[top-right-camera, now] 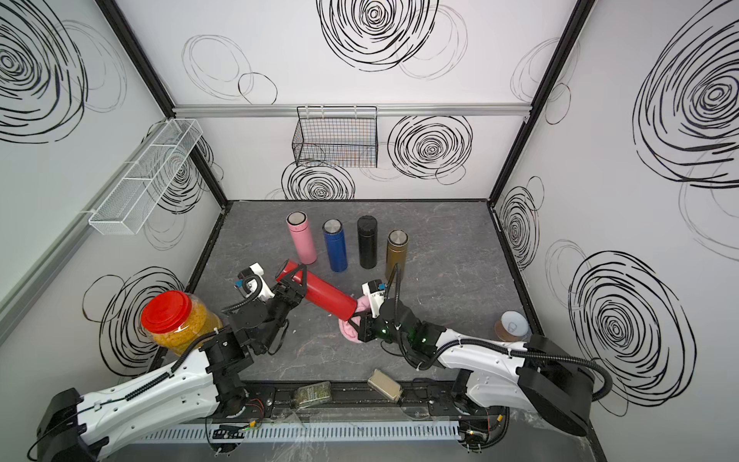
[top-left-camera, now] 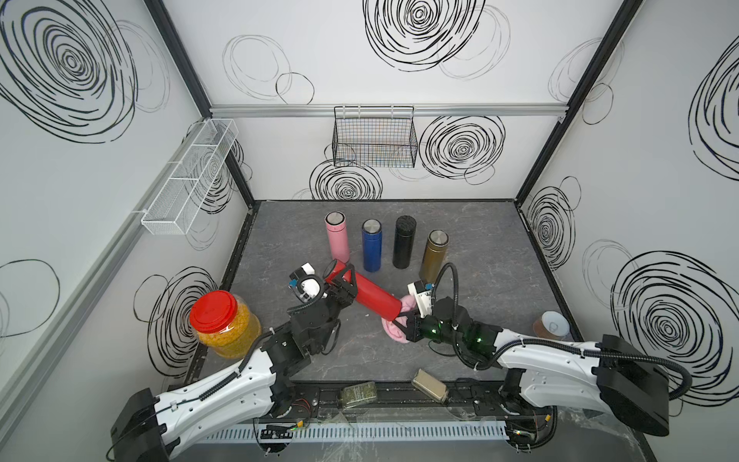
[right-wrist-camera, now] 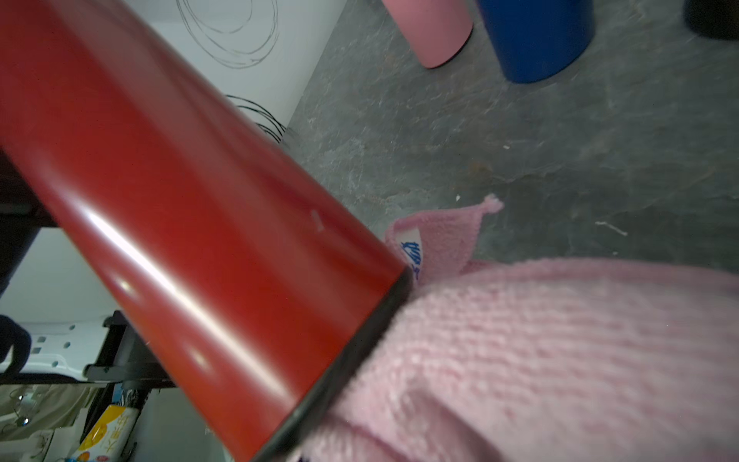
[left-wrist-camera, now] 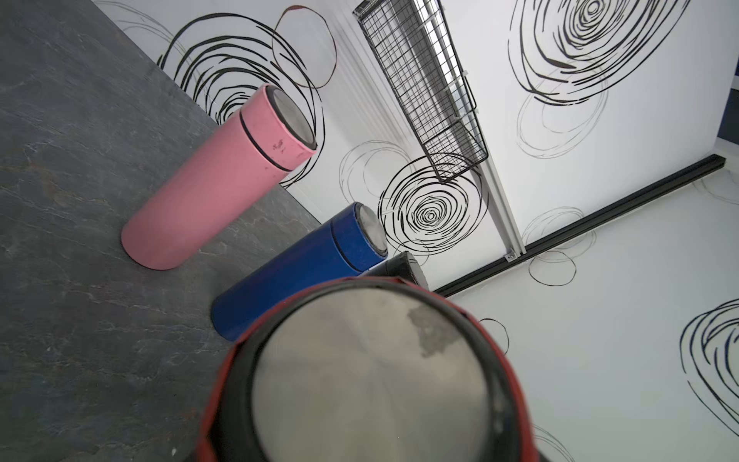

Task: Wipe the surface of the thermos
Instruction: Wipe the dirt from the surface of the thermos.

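A red thermos (top-left-camera: 374, 298) (top-right-camera: 328, 294) is held lying tilted above the grey table, lid end toward the back left. My left gripper (top-left-camera: 344, 285) (top-right-camera: 294, 286) is shut around its body just below the lid. In the left wrist view the thermos's steel lid top (left-wrist-camera: 372, 376) fills the foreground and hides the fingers. My right gripper (top-left-camera: 400, 322) (top-right-camera: 354, 322) is shut on a pink knitted cloth (top-left-camera: 394, 332) (top-right-camera: 347, 333). The cloth (right-wrist-camera: 540, 352) is bunched against the black-rimmed bottom end of the thermos (right-wrist-camera: 180, 220).
Pink (top-left-camera: 338, 240), blue (top-left-camera: 372, 246), black (top-left-camera: 404, 242) and gold (top-left-camera: 434, 256) thermoses stand in a row behind. A red-lidded jar (top-left-camera: 224, 324) stands at the left, a tape roll (top-left-camera: 554, 326) at the right. A glass jar (top-left-camera: 358, 394) and tin (top-left-camera: 430, 390) lie at the front edge.
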{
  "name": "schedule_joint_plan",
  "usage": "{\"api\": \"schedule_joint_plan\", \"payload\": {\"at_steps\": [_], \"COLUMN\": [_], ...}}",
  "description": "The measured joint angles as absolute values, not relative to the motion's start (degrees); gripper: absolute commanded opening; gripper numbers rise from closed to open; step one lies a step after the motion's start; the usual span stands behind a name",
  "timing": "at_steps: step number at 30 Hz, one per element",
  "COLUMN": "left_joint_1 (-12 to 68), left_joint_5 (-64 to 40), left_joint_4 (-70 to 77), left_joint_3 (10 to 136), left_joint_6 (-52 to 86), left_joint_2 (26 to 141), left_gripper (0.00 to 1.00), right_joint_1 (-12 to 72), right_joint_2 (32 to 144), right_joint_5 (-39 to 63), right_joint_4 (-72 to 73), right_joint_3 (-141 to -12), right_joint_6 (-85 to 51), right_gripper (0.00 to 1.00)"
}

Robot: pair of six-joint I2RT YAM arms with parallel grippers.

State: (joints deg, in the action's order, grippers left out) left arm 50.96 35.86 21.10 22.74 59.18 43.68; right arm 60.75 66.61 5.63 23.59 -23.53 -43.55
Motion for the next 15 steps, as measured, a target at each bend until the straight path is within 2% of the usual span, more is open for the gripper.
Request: {"api": "schedule_joint_plan", "payload": {"at_steps": [5,15], "left_joint_1": [51.0,51.0], "left_joint_5": [36.1,35.9], "left_joint_4": [21.5,25.1], "left_joint_3": [22.7,21.4], "left_joint_6": [58.7,58.0], "left_joint_2": [43.8,43.7], "left_gripper": [0.00,0.00], "right_joint_1": [63.9,62.9], "right_joint_2": [64.2,46.2], "right_joint_5": [4.3,-0.2], "right_joint_4": [24.3,20.2], "right_joint_3": [-21.6,-18.4], "right_joint_6": [-44.0,-42.8], "right_gripper": [0.00,0.00]}}
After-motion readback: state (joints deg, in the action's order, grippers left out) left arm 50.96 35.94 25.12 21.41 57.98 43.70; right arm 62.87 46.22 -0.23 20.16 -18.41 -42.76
